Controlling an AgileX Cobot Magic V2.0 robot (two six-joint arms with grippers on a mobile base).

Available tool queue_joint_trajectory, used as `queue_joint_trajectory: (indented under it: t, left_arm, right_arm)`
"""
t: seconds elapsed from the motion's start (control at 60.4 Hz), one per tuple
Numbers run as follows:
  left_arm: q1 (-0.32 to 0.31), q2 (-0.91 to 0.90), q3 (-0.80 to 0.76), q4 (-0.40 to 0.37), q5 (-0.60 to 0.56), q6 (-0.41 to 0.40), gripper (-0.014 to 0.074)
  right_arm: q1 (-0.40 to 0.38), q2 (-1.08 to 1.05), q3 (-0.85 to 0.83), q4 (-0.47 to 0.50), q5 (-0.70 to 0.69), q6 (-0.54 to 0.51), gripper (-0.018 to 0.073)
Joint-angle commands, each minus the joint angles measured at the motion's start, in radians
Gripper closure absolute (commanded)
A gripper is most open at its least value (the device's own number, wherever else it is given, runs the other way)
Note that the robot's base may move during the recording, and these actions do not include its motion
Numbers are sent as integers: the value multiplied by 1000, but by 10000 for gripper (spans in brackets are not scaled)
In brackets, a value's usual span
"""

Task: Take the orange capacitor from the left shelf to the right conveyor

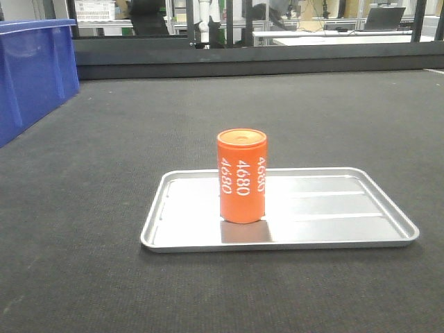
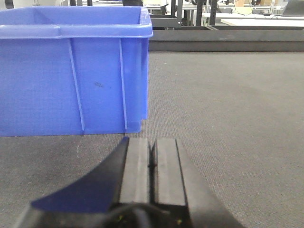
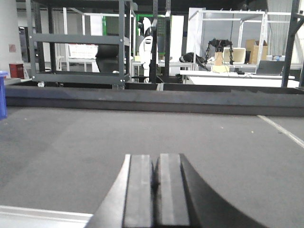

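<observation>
Orange "4680" capacitor cylinder [image 1: 242,177] stands upright in the shallow silver metal tray [image 1: 347,232] on the dark belt [image 1: 104,173]; my left claw [image 2: 152,161] and right claw [image 3: 156,178] are both closed on nothing, clear of it.

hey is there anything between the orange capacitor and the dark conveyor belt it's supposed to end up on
Yes. The orange capacitor stands upright in a shallow silver tray, and the tray lies on the conveyor belt. So the tray's floor separates it from the belt; nothing else visible does.

Beyond the far edge stands a dark metal rack [image 3: 80,42] on the left, white framed workstations [image 3: 228,42] to the right, and a pale pillar [image 3: 8,38] at far left under bright indoor light.
</observation>
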Motion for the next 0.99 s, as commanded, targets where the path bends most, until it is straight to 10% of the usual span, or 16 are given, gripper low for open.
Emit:
queue_joint_trajectory:
  t: [0.0,0.976]
  left_arm:
    - [-5,-10,28,-6,-88,-4,722]
    - [-5,-10,28,-6,-88,-4,722]
  right_arm:
    - [-4,6,-18,-10,-124,-12,503]
    - [-3,4,74,-86,-249,115,503]
